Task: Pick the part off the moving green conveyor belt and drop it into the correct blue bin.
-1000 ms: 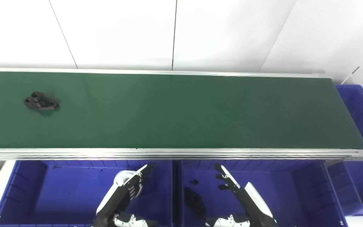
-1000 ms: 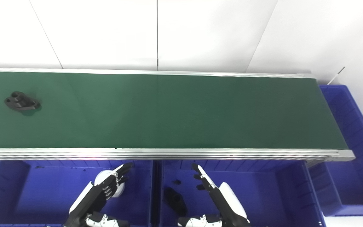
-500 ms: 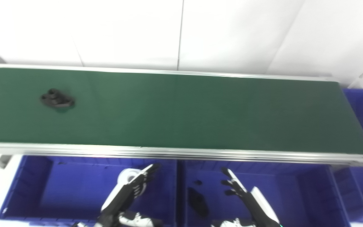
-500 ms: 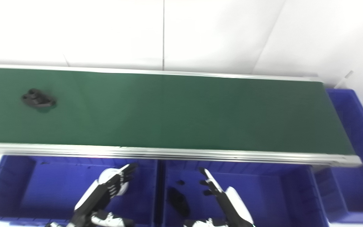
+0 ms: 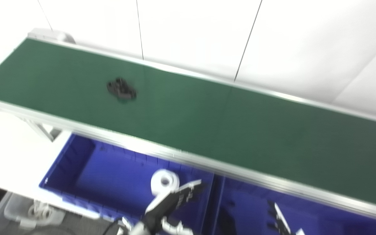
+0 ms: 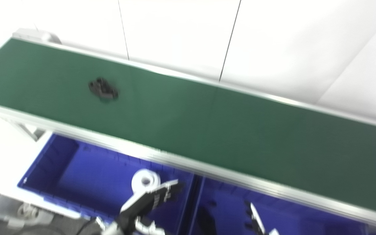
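— Where's the part?

— Black bracket (image 5: 121,90) rides the green conveyor belt (image 5: 207,114), upper left of frame. I'm at the waiting step.

— Hands?

— Left hand (image 5: 178,199) spread, empty, over the left blue bin (image 5: 77,163); right hand (image 5: 277,218) mostly cropped, can't tell. Next: time the reach.

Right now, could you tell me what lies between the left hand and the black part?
In both views: the left bin's far wall, the belt's metal rail, then bare green belt up to the part; left hand.

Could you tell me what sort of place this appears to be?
Most likely a sorting cell in a lab or a factory mock-up. A long green conveyor belt with metal rails carries a black part, blue bins sit below its near edge, and the backdrop is plain white wall panels.
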